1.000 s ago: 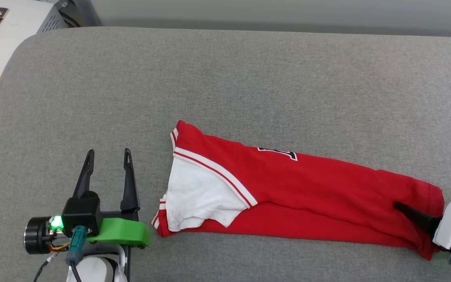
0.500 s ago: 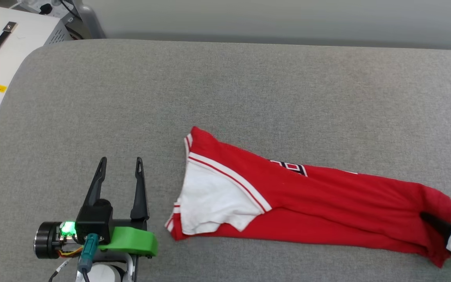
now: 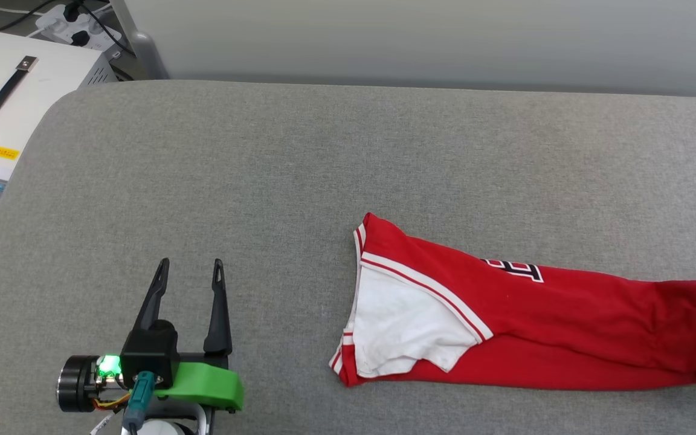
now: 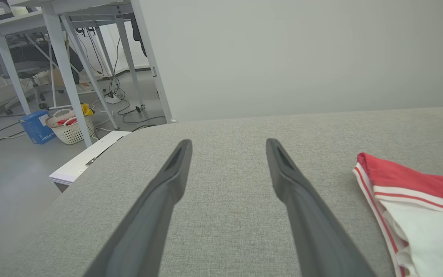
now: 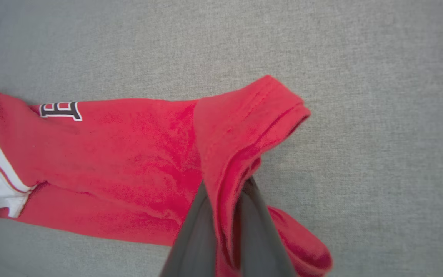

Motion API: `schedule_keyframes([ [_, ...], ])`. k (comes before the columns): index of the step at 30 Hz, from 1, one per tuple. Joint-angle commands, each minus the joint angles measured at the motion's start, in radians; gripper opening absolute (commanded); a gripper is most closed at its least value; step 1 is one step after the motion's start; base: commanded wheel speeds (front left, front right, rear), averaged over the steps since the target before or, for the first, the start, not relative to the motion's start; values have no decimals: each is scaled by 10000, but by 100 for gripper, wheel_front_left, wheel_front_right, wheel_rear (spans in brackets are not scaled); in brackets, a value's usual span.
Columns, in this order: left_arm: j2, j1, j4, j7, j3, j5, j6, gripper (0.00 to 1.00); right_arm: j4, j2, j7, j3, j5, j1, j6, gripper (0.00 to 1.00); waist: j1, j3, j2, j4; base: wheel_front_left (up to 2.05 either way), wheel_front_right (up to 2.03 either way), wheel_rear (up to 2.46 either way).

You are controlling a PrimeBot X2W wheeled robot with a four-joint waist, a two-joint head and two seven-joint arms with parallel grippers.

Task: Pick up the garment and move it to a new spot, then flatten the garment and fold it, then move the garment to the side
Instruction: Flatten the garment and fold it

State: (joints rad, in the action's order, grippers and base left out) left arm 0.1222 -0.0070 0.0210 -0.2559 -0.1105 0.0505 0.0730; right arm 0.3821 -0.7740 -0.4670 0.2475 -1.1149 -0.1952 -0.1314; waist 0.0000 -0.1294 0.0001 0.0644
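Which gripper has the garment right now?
The right gripper, fingers pinched on the red hem end of the garment; the left gripper stands open, apart from it.

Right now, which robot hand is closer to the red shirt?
Right. The right gripper is shut on one end of the garment; the left gripper hangs open off the other end, not touching it.

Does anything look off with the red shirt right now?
Yes: the shirt isn't flat. It lies folded lengthwise into a long narrow strip, white sleeve on top, and its hem end is crumpled where the right tool pinches it. No damage shows.
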Motion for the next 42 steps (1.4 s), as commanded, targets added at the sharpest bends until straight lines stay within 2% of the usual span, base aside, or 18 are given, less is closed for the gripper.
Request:
schedule_keyframes([
  [1,-65,172,18,-59,61,-91,-76,100,-450,-27,-85,64,-141,158,7,0,0,23,-1,8,0,0,0],
  [9,-170,61,-7,-59,202,-155,-212,100,-3430,339,-1179,870,131,47,7,0,0,-221,-1,31,0,0,0],
  [13,-271,-109,1,-59,154,-178,-276,100,-4032,911,-1638,1494,714,-620,7,0,0,-470,-1,130,0,0,0],
  [17,-333,-281,8,-59,121,-214,-337,100,-4059,1608,-2009,2264,1200,-1481,7,0,0,-687,-1,251,0,0,0],
  [25,-437,-522,42,-59,131,-230,-363,100,-3039,3065,-1839,3918,2010,-3485,7,0,0,-1083,-1,360,0,0,0],
  [33,-552,-878,110,-59,-1,-227,-401,100,-943,4310,-1260,5330,2265,-4854,7,0,0,-1418,-1,600,0,0,0],
  [39,-599,-1026,133,-59,-21,-235,-380,100,834,4653,-781,6197,2514,-4989,7,0,0,-1574,-1,750,0,0,0],
  [42,-616,-1000,178,-59,15,-213,-355,100,1215,4726,-366,6565,2468,-4958,7,0,0,-1532,-1,751,0,0,0],
])
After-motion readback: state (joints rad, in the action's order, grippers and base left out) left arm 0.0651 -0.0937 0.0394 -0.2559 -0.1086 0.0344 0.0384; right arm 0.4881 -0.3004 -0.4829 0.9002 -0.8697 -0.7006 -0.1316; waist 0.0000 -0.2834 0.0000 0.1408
